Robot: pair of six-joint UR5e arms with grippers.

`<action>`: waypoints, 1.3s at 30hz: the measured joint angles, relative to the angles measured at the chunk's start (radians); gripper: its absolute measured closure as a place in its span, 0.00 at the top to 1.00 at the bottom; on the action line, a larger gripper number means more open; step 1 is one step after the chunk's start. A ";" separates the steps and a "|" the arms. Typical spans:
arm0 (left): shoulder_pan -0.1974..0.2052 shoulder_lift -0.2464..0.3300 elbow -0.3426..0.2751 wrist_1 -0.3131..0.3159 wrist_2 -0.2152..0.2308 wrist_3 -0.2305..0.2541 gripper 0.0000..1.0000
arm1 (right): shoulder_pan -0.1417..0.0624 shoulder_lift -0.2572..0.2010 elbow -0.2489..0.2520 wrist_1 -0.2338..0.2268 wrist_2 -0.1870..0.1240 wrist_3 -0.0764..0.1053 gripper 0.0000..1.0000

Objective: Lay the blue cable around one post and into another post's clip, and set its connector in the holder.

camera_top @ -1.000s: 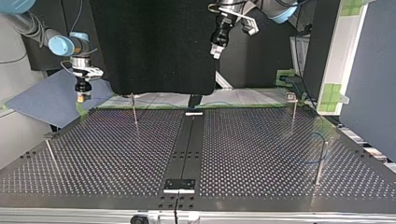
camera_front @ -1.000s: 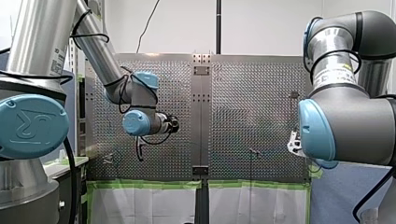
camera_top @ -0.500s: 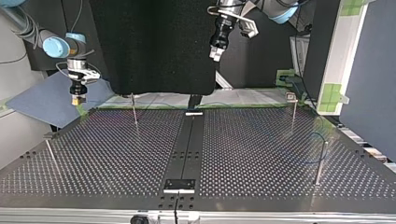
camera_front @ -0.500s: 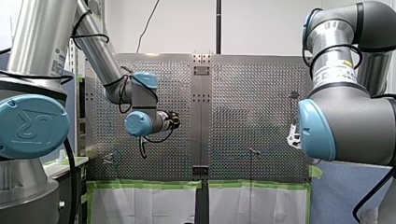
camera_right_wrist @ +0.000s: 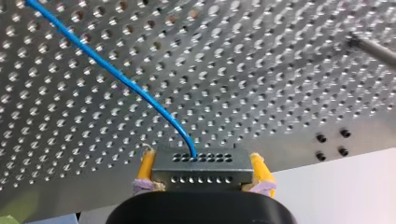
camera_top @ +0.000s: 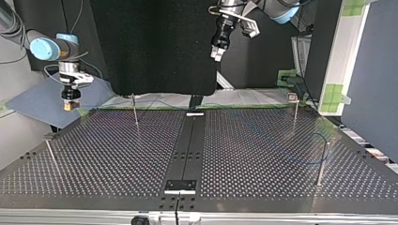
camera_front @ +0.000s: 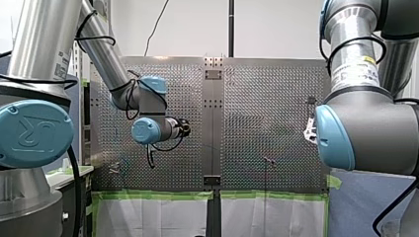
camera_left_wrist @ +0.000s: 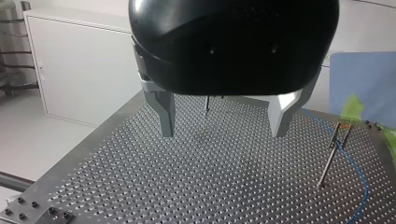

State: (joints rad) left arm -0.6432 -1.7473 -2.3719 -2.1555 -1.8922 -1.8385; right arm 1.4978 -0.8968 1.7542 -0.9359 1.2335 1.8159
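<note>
At the top view's left, the right gripper [camera_top: 69, 104] hung near the far edge of the perforated table [camera_top: 263, 154]. Its yellow pads were clamped on the metal connector [camera_right_wrist: 201, 169], and the blue cable [camera_right_wrist: 116, 74] ran from the connector across the holes. Near the middle, the left gripper [camera_left_wrist: 223, 130] hung high, its metal fingers spread wide and empty. Further right, the cable curved past a thin post [camera_left_wrist: 328, 161].

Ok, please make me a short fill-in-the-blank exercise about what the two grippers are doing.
1. My right gripper is shut on the ___.
2. My left gripper is wide ___ and holds nothing.
3. The cable running from my right gripper is ___ in colour.
Missing words: connector; open; blue.
</note>
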 joint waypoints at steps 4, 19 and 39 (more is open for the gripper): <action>0.000 0.000 0.000 -0.003 0.000 0.001 1.00 | 0.003 -0.033 0.000 0.033 0.000 0.018 0.00; 0.006 0.000 0.000 -0.012 0.000 0.006 1.00 | 0.015 -0.167 -0.001 0.115 0.005 0.023 0.00; 0.026 0.000 0.001 -0.016 0.000 0.011 1.00 | 0.012 -0.294 -0.001 0.068 0.031 0.082 0.00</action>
State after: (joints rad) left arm -0.6169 -1.7474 -2.3714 -2.1719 -1.8921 -1.8276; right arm 1.5100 -1.1912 1.7532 -0.8678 1.2649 1.8974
